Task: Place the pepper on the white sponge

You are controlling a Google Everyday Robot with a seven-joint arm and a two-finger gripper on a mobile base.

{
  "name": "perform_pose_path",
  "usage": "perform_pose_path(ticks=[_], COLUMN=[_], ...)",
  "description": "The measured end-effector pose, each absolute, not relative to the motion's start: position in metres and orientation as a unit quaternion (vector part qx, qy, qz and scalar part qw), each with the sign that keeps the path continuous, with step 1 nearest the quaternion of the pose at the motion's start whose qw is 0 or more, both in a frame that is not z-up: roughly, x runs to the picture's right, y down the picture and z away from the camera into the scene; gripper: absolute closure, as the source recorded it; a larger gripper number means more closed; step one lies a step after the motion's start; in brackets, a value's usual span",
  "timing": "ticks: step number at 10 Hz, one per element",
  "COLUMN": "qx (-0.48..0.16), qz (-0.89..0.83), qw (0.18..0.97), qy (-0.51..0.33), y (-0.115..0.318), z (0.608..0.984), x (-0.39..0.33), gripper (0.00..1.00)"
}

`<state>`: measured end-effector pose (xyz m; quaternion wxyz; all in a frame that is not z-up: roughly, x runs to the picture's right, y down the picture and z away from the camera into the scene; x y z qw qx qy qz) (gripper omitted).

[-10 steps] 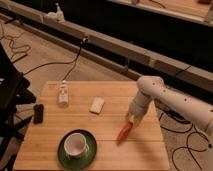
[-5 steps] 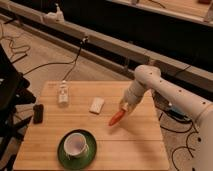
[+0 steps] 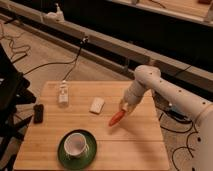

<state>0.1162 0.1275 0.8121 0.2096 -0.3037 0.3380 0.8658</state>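
Observation:
The red-orange pepper (image 3: 116, 118) hangs tilted from my gripper (image 3: 123, 108), which is shut on its upper end and holds it above the wooden table (image 3: 135, 145), right of centre. The white sponge (image 3: 97, 105) lies flat on the table a short way to the left of the pepper. My white arm (image 3: 165, 90) comes in from the right.
A white cup (image 3: 76, 144) stands on a green saucer (image 3: 62, 153) at the front. A white bottle-shaped object with a cord (image 3: 63, 93) lies at the back left. A small black object (image 3: 38, 113) lies near the left edge. Cables run over the floor behind.
My gripper has carried the pepper up off the table and to the left, closer to the white sponge.

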Motion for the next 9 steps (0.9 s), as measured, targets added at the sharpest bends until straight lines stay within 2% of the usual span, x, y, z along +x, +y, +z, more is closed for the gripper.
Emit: perform_pose_path(ticks=[9], qx=[-0.304], qz=[0.868], qw=[0.21], qy=[0.333], y=[0.1207], z=[0.8148], x=[0.1123], gripper=[1.0])
